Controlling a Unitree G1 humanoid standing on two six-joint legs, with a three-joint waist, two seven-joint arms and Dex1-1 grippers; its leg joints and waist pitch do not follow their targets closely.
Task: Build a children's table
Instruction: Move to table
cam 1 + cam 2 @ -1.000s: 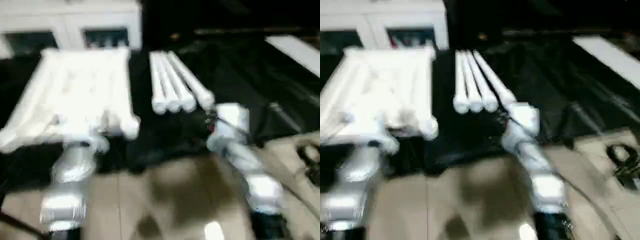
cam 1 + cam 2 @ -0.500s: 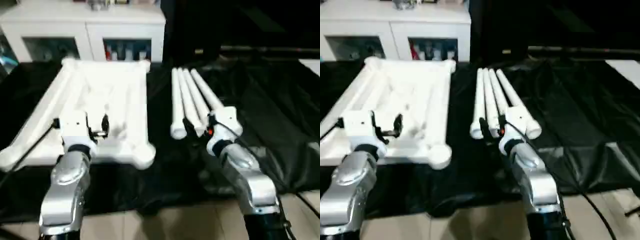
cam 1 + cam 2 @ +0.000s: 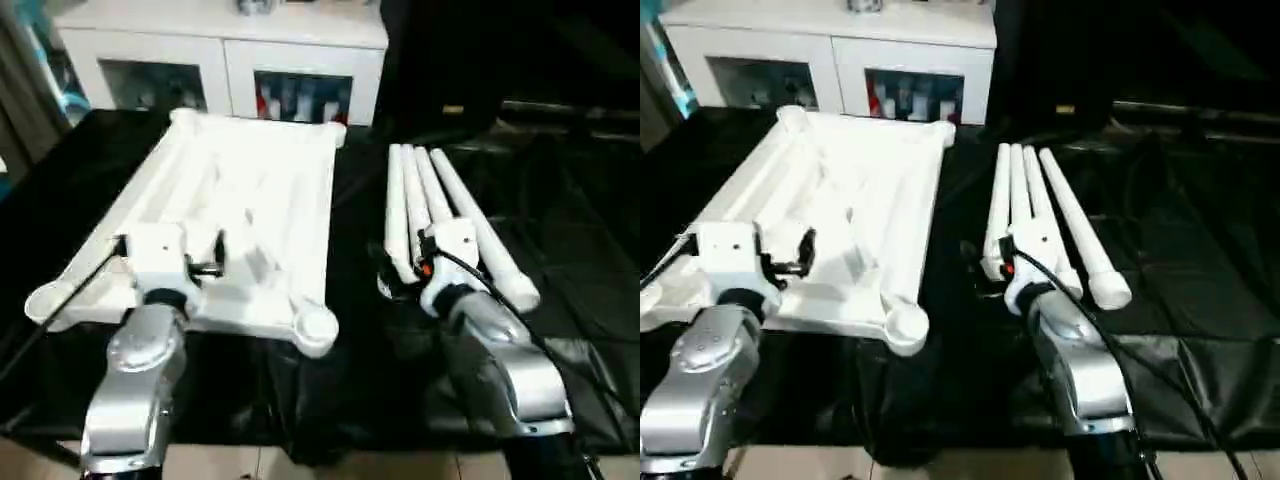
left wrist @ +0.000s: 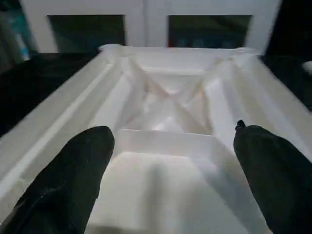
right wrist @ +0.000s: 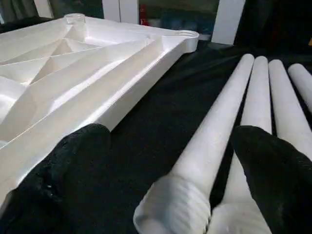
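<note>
Both jaws wide open, empty. Left gripper point(image 4: 170, 161) over tabletop point(image 3: 250, 200) ribs; right wrist view shows threaded end of legs point(image 5: 229, 146), right gripper point(image 5: 170, 170) above.

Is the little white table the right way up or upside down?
Upside down. The tabletop lies flat on the black cloth with its ribbed underside and round corner sockets facing up, and the four legs lie loose beside it.
</note>
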